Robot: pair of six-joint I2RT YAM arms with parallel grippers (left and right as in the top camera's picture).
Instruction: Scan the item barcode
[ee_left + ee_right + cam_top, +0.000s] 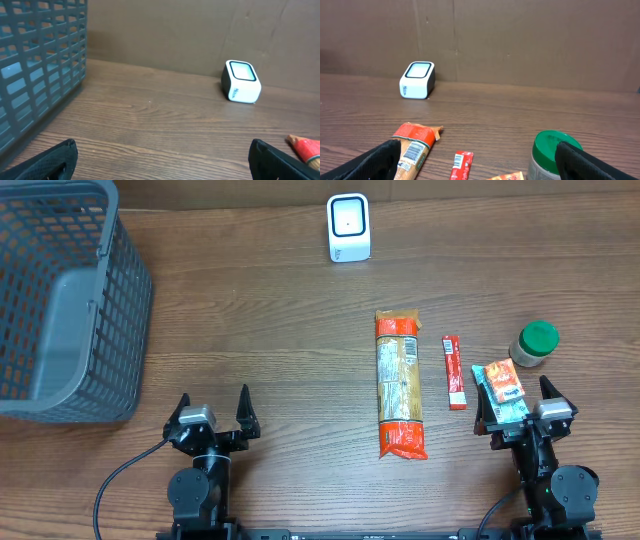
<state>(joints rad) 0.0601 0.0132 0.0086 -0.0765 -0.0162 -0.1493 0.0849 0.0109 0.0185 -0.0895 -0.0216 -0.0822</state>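
At near edge of table: left gripper spread wide, empty
Right gripper: equally wide, empty (snack packet by its tips)

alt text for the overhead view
Wooden table from above: a white scanner at the far edge; a long orange packet, thin red stick, green-lidded jar and orange pouch on the right. A grey basket is far left, with the left gripper and right gripper open at the near edge.
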